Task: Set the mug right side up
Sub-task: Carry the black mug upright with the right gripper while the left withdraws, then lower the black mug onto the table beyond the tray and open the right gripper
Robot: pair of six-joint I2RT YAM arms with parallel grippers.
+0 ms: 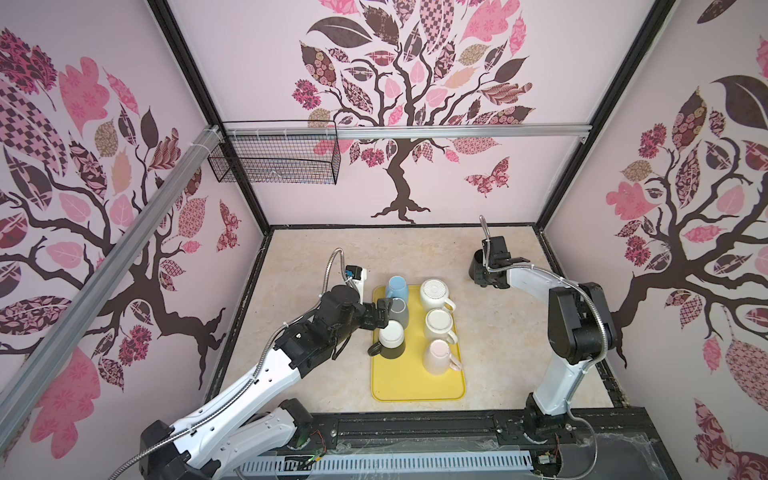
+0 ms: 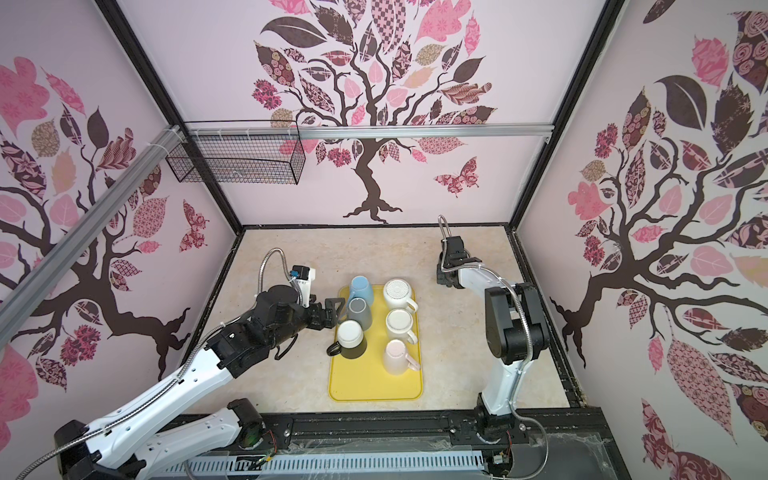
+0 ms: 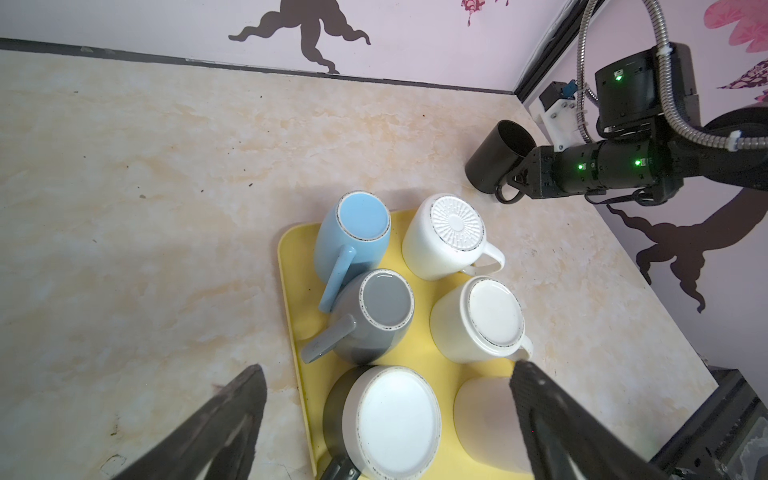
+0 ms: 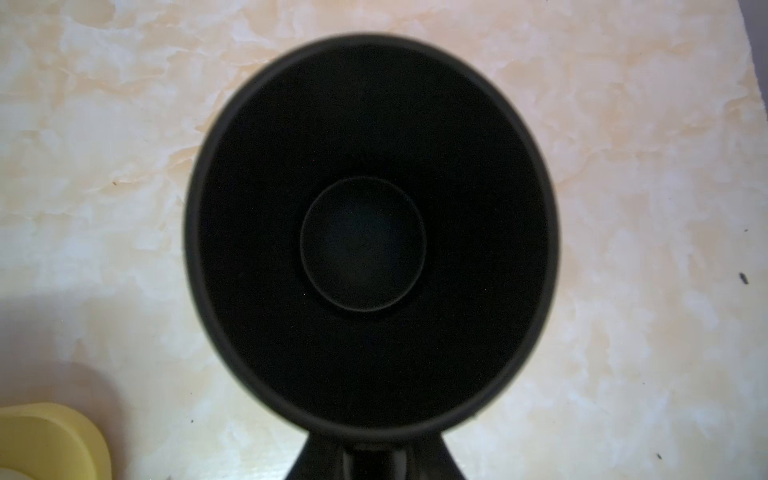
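Marbled table (image 1: pixel 498 257) bearing a yellow tray (image 1: pixel 415 388) of six upside-down mugs (image 1: pixel 436 322). At the tray's one o'clock, off it, black mug (image 3: pixel 496 160), mouth up, tilted, clamped by its handle (image 3: pixel 508 194) in the right gripper (image 3: pixel 514 182), tips hard to make out. Left gripper (image 3: pixel 388 368) spread wide over the white-bottomed mug (image 1: pixel 391 338); pink mug (image 3: pixel 484 419) half hidden behind its finger (image 3: pixel 552 419).

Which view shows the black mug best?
Left wrist view: the black mug shows nearly whole, tilted, mouth upward, the right gripper at its handle. The right wrist view looks into it; in both top views the arm hides most of it.
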